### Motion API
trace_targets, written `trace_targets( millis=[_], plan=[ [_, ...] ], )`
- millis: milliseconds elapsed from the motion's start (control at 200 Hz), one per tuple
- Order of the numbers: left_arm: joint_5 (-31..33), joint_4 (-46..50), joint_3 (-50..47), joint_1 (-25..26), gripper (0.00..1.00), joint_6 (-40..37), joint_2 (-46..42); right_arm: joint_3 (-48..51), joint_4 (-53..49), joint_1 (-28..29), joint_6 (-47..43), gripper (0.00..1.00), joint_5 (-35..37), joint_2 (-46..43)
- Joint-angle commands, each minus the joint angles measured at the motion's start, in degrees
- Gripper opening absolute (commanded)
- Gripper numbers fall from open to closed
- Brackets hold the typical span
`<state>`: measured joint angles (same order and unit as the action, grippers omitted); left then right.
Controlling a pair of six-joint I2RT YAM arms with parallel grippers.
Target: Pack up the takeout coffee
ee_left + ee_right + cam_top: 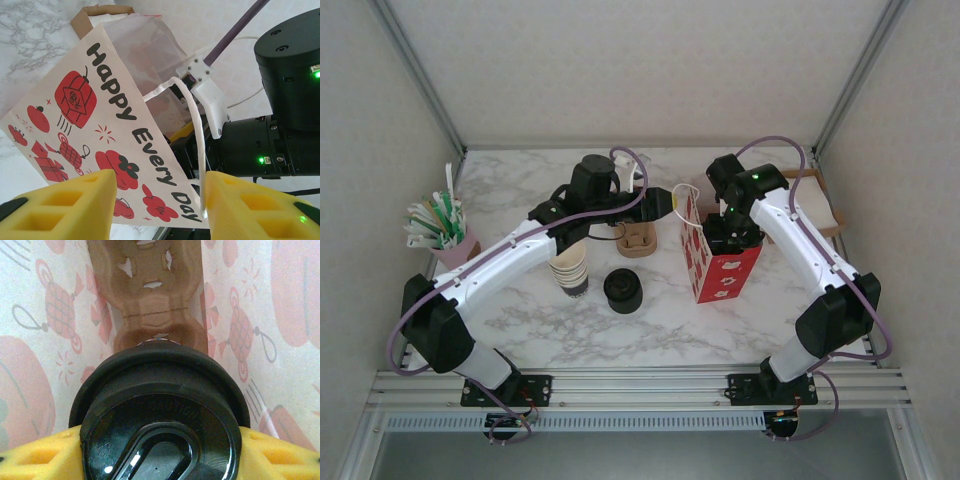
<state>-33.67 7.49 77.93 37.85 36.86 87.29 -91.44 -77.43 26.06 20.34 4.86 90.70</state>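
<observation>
Though bag (720,275) hides it overhead, takeout coffee (159,410) clamped by right end effector (160,460)

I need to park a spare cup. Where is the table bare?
Bare marble runs along the near edge, in front of the lid stack and bag. The back-left strip is free too. Mid-table is crowded around the cup stack and carrier.

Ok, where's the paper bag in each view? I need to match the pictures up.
Top external: the paper bag stands upright right of centre, the right arm reaching into its mouth.
Left wrist: left and middle, the "Happy Every Day" side facing the camera.
Right wrist: seen from inside, its pale walls around the black-lidded coffee cup.
Shared landmark: the red lantern print, faint through the wall in the right wrist view.
</observation>
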Motion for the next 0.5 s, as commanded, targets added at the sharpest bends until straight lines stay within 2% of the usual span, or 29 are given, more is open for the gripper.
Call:
trace_targets(
  millis=[0,496],
  plan=[
    [0.4,-1.1,0.9,0.4,0.49,-0.3,0.0,0.9,0.7,-0.4,0.3,0.61,0.4,-0.4],
    [0.5,-0.9,1.1,0.4,0.49,-0.4,0.0,2.7,1.7,-0.9,0.2,0.61,-0.2,0.5]
  ],
)
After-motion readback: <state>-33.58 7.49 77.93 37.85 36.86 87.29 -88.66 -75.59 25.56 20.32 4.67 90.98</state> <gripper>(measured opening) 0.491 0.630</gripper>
